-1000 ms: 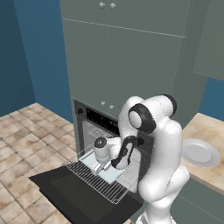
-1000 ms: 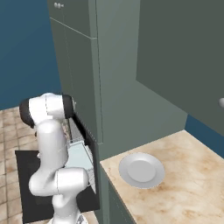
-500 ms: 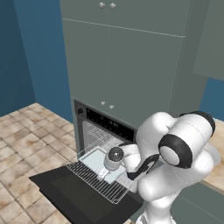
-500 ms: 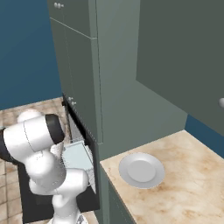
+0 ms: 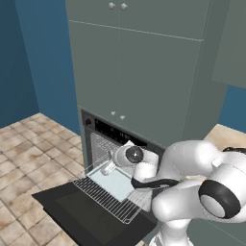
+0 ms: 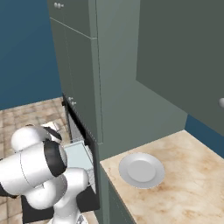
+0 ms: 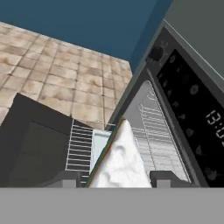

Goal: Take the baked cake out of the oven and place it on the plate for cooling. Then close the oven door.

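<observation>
Gripping the tiny white wedge of baked cake point(image 7: 119, 162) between its dark fingertips, the hand point(image 7: 114, 178) hangs over the pulled-out wire rack point(image 5: 108, 198). Swinging right toward the round white-grey plate point(image 6: 141, 170) on the bench, the slice could slip or clip the black oven point(image 5: 102, 129) frame.

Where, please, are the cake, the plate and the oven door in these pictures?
baked cake point(image 7: 120, 162): hand view, its white top, between the fingertips.
plate point(image 6: 141, 170): right base view, its shallow centre.
oven door point(image 5: 81, 211): left base view, the dark glass window.
</observation>
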Tool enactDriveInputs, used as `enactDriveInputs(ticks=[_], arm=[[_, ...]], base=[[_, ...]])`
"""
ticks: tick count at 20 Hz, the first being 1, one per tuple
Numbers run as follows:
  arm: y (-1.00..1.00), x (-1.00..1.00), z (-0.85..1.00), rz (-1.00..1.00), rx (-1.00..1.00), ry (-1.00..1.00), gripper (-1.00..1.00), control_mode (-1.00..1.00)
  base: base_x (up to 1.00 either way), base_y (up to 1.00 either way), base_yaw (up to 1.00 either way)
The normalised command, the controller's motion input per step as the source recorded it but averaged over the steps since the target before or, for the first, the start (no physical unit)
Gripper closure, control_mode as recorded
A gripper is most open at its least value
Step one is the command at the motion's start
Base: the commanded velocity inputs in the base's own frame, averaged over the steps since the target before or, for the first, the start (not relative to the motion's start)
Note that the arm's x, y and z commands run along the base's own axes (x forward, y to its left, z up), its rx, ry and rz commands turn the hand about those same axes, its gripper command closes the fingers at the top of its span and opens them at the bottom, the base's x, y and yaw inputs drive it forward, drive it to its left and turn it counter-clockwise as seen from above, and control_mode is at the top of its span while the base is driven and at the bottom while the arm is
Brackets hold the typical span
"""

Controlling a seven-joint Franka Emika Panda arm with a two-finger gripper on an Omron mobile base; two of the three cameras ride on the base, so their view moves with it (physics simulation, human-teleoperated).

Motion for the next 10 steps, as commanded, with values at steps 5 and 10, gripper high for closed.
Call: enactDriveInputs(ticks=[5,10], arm=[[0.00,-0.06,1.00,0.00,0.02,0.00,1.00,-1.00],[0.00,-0.39,1.00,0.00,0.00,0.00,1.00,-1.00]], base=[[0.00,0.00,0.00],[0.00,0.00,0.00]])
